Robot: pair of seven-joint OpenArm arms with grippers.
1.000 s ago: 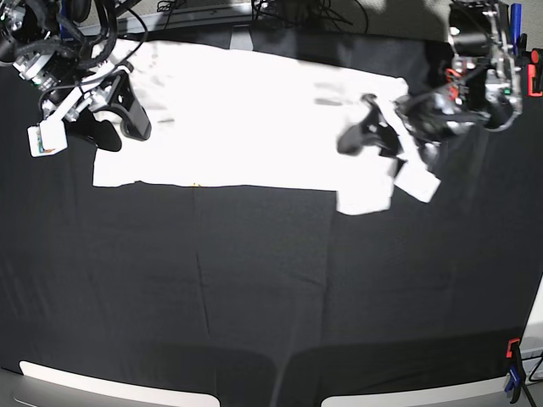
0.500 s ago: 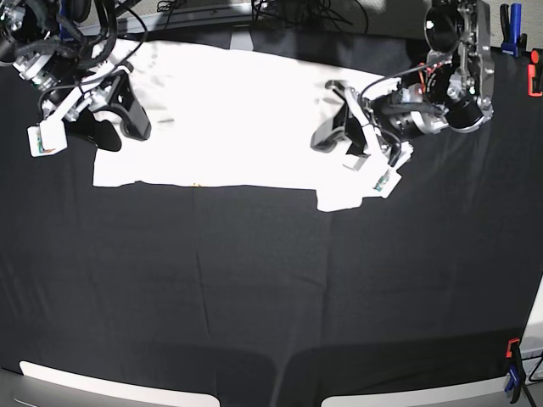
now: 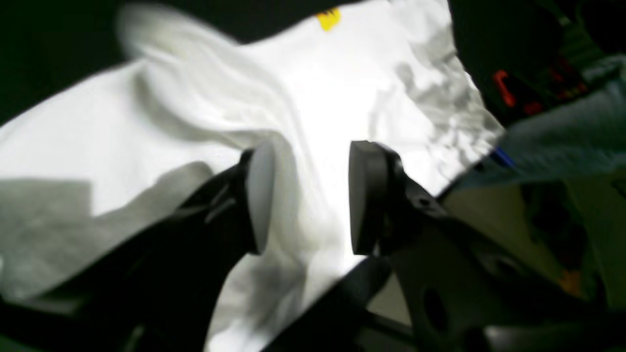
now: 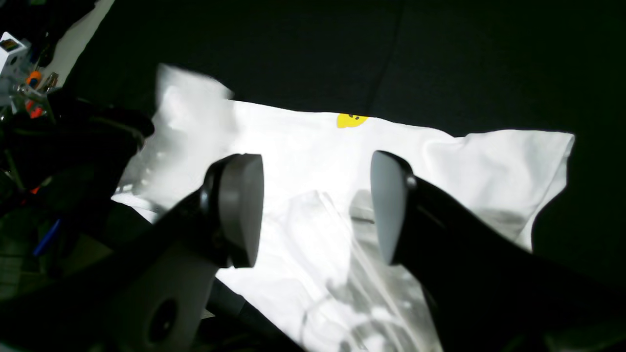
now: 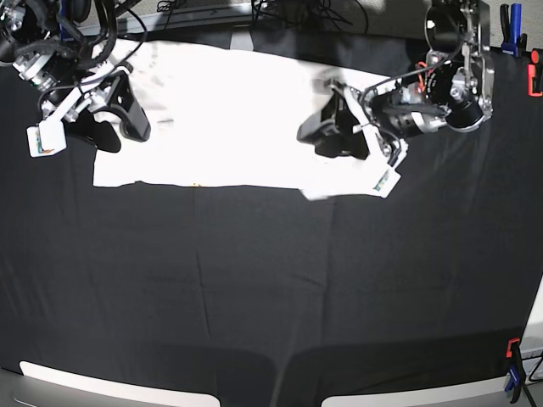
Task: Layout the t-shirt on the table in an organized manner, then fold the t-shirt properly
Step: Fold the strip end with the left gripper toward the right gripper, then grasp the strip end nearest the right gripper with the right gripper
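The white t-shirt (image 5: 229, 119) lies spread along the far part of the black table (image 5: 254, 280), plain side up, with its right end turned in and rumpled. My left gripper (image 5: 327, 136) hovers over that right end. In the left wrist view its jaws (image 3: 310, 200) stand apart, with wrinkled shirt (image 3: 318, 88) beneath them and nothing pinched. My right gripper (image 5: 119, 134) is at the shirt's left end. In the right wrist view it is open (image 4: 313, 210) above the shirt (image 4: 303, 146), where a small yellow print (image 4: 349, 120) shows at the hem.
Blue (image 5: 513, 17) and red (image 5: 534, 76) clamps sit at the far right corner, and another clamp (image 5: 512, 369) grips the near right edge. Cables lie behind the table's far edge. Two pale panels (image 5: 110, 386) border the front edge. Black cloth covers the near half.
My left gripper swung left over the shirt, dragging the right sleeve inward, and its jaws went from shut to apart. The right arm stayed still.
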